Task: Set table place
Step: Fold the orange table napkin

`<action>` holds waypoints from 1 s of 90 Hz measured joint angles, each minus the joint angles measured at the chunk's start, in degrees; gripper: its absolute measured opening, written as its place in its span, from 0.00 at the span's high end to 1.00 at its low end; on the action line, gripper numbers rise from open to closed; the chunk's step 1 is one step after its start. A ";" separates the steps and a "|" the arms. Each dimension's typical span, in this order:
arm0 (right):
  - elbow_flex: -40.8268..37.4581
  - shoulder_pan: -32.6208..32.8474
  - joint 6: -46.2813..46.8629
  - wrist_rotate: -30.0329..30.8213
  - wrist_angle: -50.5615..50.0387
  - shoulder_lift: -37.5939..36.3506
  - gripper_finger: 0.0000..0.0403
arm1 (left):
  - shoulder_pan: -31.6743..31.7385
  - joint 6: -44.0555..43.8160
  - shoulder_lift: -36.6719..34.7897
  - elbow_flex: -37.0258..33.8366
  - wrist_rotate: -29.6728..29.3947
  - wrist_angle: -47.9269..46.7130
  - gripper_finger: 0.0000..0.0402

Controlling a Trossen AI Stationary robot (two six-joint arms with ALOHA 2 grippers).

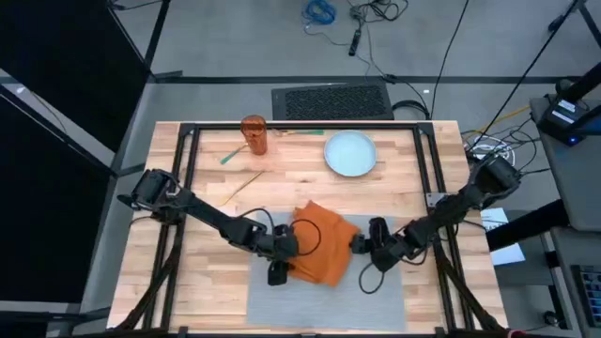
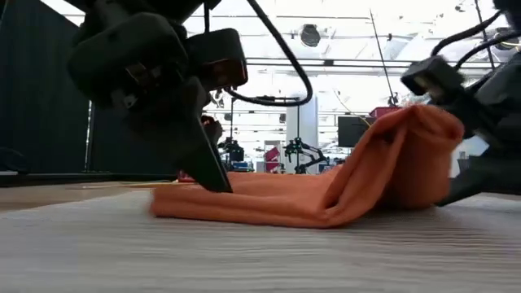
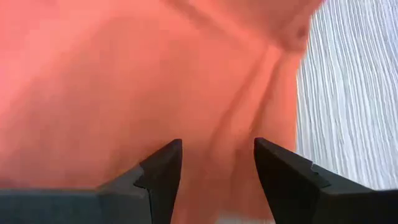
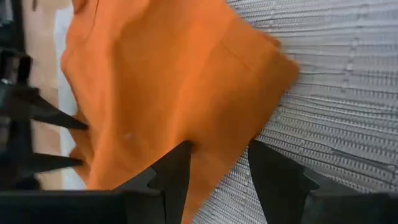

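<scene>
An orange napkin lies crumpled on the grey placemat at the table's near middle. Its left part lies flat, and its right part stands up in a rounded fold. My left gripper is open and points down at the napkin's left end. My right gripper is open at the napkin's right edge, which runs into the gap between its fingers. The pale round plate rests on the bare table at the far side. My left gripper comes slanting down from the table's left. In the low view one fingertip rests on the top of the napkin's flat left end. Nothing is pinched. My right gripper comes level from the table's right at the raised fold's edge. I cannot tell whether its fingers touch the cloth.
An orange cup stands at the far left of the table. A green stick and a pale stick lie near it. The black frame rails run along both sides. The placemat's near half is bare.
</scene>
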 joint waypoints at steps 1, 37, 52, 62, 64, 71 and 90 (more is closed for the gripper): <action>0.00 -0.26 -0.18 -0.01 0.63 0.23 0.63 | 0.00 0.20 0.00 0.03 -0.07 0.07 0.54; 0.50 -9.39 -11.68 -0.04 7.37 1.98 0.66 | 0.09 2.79 0.00 0.05 -0.20 -0.02 0.54; 0.50 -11.52 -16.20 -0.04 9.39 1.98 0.66 | -0.02 2.64 0.00 0.05 0.92 -0.43 0.54; 0.50 -12.26 -18.37 -1.36 9.96 1.98 0.67 | -0.16 2.61 0.00 0.05 1.63 -0.43 0.54; 0.50 -12.28 -18.75 -1.60 10.34 1.98 0.67 | -0.25 2.61 0.00 0.05 1.62 -0.43 0.54; 0.50 -12.22 -20.17 -1.84 10.52 1.98 0.67 | -0.42 2.64 0.00 0.05 1.64 -0.41 0.54; 0.51 -12.10 -26.90 -1.64 10.94 1.98 0.88 | -0.44 2.64 0.00 0.08 1.61 -0.41 0.54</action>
